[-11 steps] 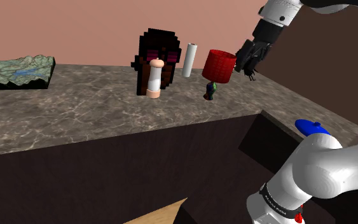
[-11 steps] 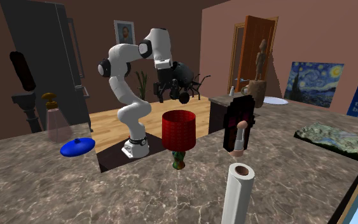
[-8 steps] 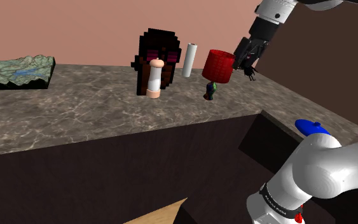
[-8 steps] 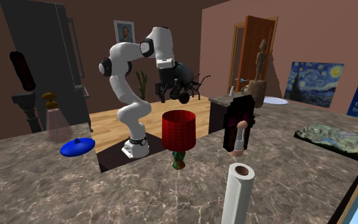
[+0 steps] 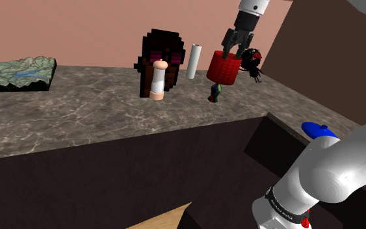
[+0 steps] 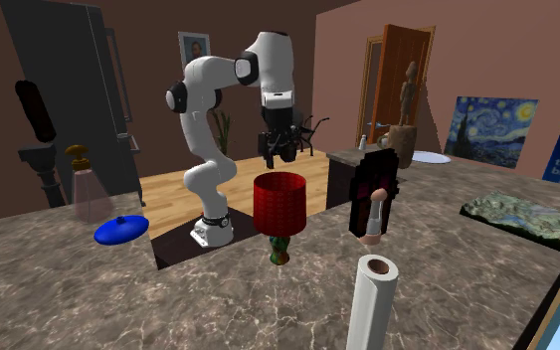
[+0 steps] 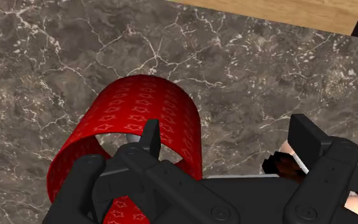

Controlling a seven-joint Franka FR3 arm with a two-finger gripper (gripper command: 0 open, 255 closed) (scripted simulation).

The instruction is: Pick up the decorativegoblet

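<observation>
Gripper (image 5: 232,47) (image 6: 276,156) (image 7: 228,137): all black, pointing straight down. Its two fingers (image 7: 151,135) stand apart, with nothing clasped between them. It hangs just above the goblet (image 5: 223,66) (image 6: 279,202) (image 7: 165,108). In the wrist view one finger sits over the cup's open mouth and the other lies outside the rim, so a stretch of cup wall lies between them. Contact cannot be confirmed.

Goblet: upright on the countertop (image 5: 77,110) (image 6: 168,298) (image 7: 56,57), not far from the edge that faces the stand. The cup is a wide, straight-sided red cylinder with a faint star pattern. A short dark-green stem and foot sit beneath it.

Surface: the countertop is dark grey-brown and stone-like, with pale veining.
- A white paper-towel roll (image 5: 194,61) (image 6: 372,298) stands upright near the goblet.
- A blocky, pixel-style figure (image 5: 158,52) (image 6: 379,174) with dark hair stands farther along.
- A slim peach-and-white bottle shape (image 5: 158,81) (image 6: 372,219) stands upright just in front of the figure.
- A green-grey relief terrain model (image 5: 15,71) (image 6: 521,214) lies well apart from the goblet.
- A flat blue dish (image 5: 318,130) (image 6: 120,230) rests on the counter at the second exterior view's left.

Room: the walls are brownish-pink and the floor (image 6: 168,194) is wooden plank. A wooden door (image 6: 402,80) stands open. A swirling night-sky painting (image 6: 491,129) hangs beside the door. A framed portrait (image 6: 195,50) hangs behind the white arm.
</observation>
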